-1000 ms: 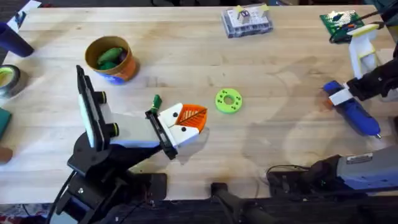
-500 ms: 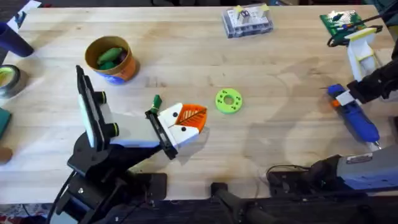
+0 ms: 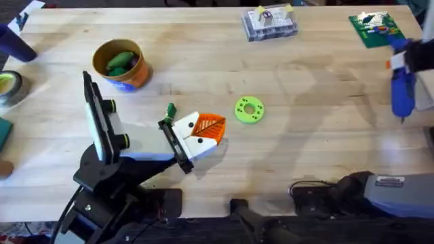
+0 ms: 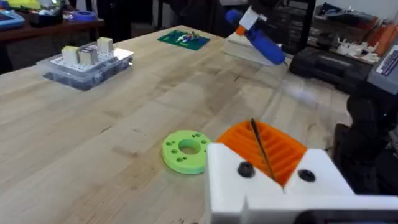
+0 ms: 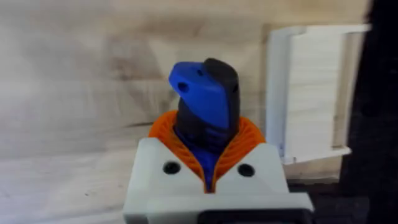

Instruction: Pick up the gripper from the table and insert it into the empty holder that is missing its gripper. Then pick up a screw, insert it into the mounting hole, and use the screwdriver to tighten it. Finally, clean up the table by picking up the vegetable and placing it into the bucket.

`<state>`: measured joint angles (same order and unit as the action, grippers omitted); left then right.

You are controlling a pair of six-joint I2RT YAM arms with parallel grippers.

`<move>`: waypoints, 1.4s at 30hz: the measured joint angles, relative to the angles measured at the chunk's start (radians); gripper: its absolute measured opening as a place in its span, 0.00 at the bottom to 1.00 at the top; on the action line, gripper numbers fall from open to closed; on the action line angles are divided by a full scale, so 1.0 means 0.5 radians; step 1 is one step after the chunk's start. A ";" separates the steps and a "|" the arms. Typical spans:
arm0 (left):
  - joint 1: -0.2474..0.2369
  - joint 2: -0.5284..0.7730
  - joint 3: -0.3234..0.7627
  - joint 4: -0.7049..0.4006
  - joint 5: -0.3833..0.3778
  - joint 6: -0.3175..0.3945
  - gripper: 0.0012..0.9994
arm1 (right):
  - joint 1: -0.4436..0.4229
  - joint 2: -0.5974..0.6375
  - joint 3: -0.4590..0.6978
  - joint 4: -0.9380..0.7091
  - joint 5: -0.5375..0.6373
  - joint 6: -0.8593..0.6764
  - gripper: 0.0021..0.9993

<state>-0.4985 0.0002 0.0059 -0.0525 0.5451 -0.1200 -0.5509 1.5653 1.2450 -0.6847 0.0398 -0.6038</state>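
My left gripper (image 3: 211,129) lies low on the table's near left, shut. Its white holder (image 4: 273,186) has dark round holes, and the orange ribbed gripper (image 4: 273,146) is seated in it, pads pressed together. My right gripper (image 3: 401,59) is raised at the far right, shut on the blue screwdriver (image 3: 402,91), whose thin bit points toward the near edge. In the right wrist view the orange pads (image 5: 245,140) clamp the screwdriver (image 5: 202,93) body. The orange bucket (image 3: 137,76) stands at the far left with the green vegetable (image 3: 119,62) inside.
A green ring (image 3: 249,110) lies just right of the left gripper. A clear parts box (image 3: 270,24) and a green circuit board (image 3: 373,27) sit along the far edge. A white frame (image 5: 311,93) lies below the right gripper. A tape roll (image 3: 8,87) is at the left edge.
The right arm has lifted the screwdriver off the table and carried it toward the far right. The left arm, bucket and ring have not moved.
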 joint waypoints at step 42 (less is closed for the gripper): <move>0.000 0.000 0.000 0.000 -0.022 0.000 0.01 | 1.731 -1.612 -0.985 1.584 -0.689 1.331 0.02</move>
<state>-0.4984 0.0002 0.0059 -0.0525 0.5339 -0.1200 0.3147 0.7593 0.7525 0.1075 -0.3045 0.0615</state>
